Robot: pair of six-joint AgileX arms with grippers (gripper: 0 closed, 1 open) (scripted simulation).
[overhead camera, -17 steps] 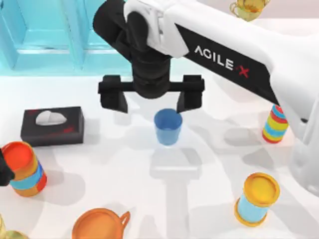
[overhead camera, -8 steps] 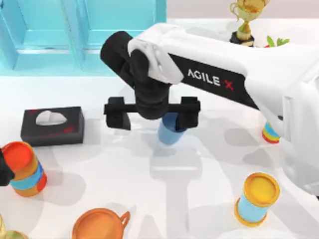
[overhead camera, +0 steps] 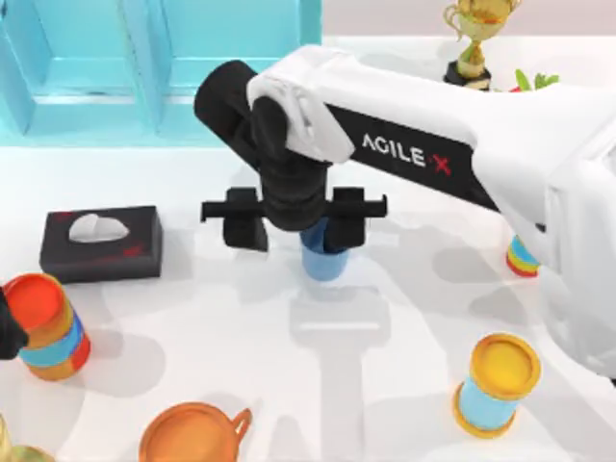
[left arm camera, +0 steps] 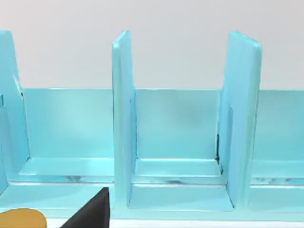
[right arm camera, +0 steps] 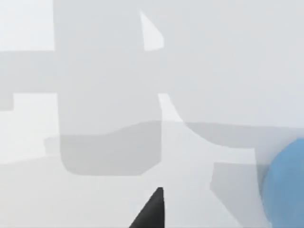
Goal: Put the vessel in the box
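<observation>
While right tool (overhead camera: 294,218) hangs mid-tabletop, fingers apart, nothing clamped | blue cup (overhead camera: 322,260) upright, off-centre beside the tool's right finger | right arm nearest; teal box (overhead camera: 144,67) at back left | left tool: cannot tell

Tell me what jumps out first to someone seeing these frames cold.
The big white right arm sweeping across the top view, its black right gripper partly closed and low over the small blue cup at the table's middle, one finger at the cup's rim. Next, the turquoise box along the far edge, upper left. Then the bright striped canisters near the table's sides.
</observation>
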